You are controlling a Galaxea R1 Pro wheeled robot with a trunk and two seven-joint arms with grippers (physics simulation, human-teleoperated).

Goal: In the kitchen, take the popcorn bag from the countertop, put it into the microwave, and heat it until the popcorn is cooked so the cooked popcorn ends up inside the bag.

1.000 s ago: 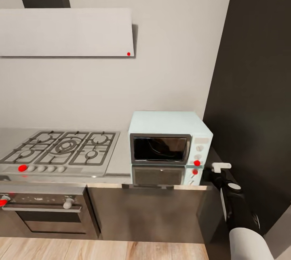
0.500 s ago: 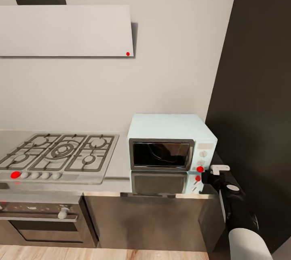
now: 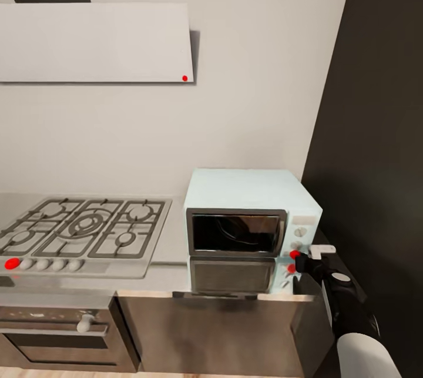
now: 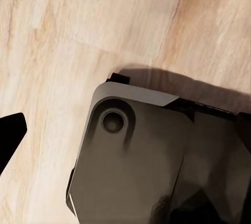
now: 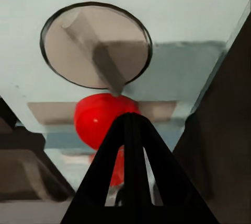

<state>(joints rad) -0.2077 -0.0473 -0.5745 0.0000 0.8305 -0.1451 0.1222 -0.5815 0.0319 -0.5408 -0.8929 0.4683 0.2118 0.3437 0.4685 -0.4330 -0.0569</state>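
Note:
The mint-blue microwave (image 3: pixel 249 190) stands on the grey countertop (image 3: pixel 170 251) with its dark glass door shut. Behind the glass is a dim brownish shape; I cannot tell whether it is the popcorn bag. The popcorn is hidden. My right gripper (image 3: pixel 300 260) reaches up to the white side panel, its tip at the red indicator dot (image 3: pixel 293 254). In the right wrist view the two black fingers (image 5: pixel 117 145) of the right gripper (image 5: pixel 130 119) are shut together, pointing at the red dot (image 5: pixel 97 119) just under a round knob (image 5: pixel 94 44). A black finger (image 4: pixel 9 135) of my left gripper hangs over the wooden floor.
A gas hob (image 3: pixel 82 231) lies in the counter left of the microwave, over a built-in oven (image 3: pixel 59 331). An extractor hood (image 3: pixel 94 43) hangs above. A tall dark cabinet (image 3: pixel 376 131) stands close on the right. My own base (image 4: pixel 146 156) is under the left arm.
The whole picture has shifted and grown, so the camera has moved nearer. My right gripper has closed in on the microwave's side panel, from beside it to the red dot.

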